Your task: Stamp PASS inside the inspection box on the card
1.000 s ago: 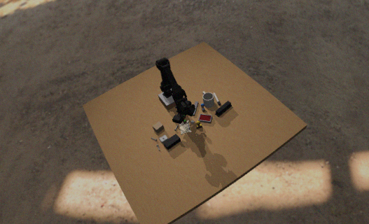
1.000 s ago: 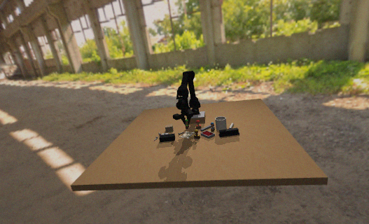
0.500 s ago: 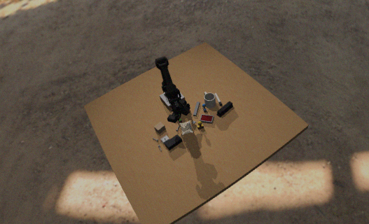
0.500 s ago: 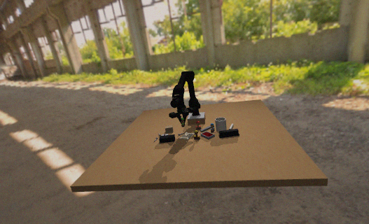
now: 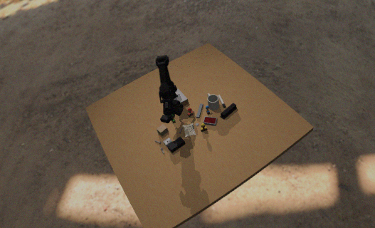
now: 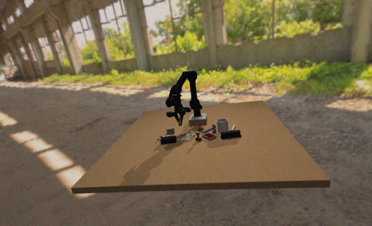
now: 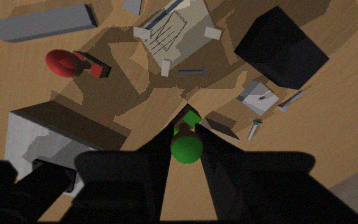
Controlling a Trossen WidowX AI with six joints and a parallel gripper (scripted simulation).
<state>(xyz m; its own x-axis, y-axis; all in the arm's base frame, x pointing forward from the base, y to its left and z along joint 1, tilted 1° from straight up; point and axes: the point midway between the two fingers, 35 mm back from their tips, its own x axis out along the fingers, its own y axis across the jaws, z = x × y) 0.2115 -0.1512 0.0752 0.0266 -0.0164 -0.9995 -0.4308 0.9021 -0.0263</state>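
My gripper [image 5: 173,120] [image 6: 180,122] [image 7: 184,127] is shut on the green-knobbed stamp [image 7: 186,149], held above the bench, between the robot base and the card. Its lettering cannot be read. The white card [image 5: 189,130] [image 6: 188,136] [image 7: 195,44] lies beyond the fingers in the wrist view, with small pale pieces at its edges. A thin outlined box and slanted dark lines show on it; no clear word is legible. The red ink pad [image 5: 210,121] [image 6: 209,136] lies beside the card, outside the wrist view.
A red stamp [image 5: 190,112] [image 7: 62,63], yellow stamp [image 5: 203,127] [image 6: 198,135] and blue stamp [image 5: 208,109] stand around the pad. A mug [image 5: 213,102] [image 6: 222,125], grey bar [image 7: 45,22], black blocks [image 5: 228,111] [image 7: 282,47], wooden block [image 5: 162,130] and screws [image 7: 192,72] lie around.
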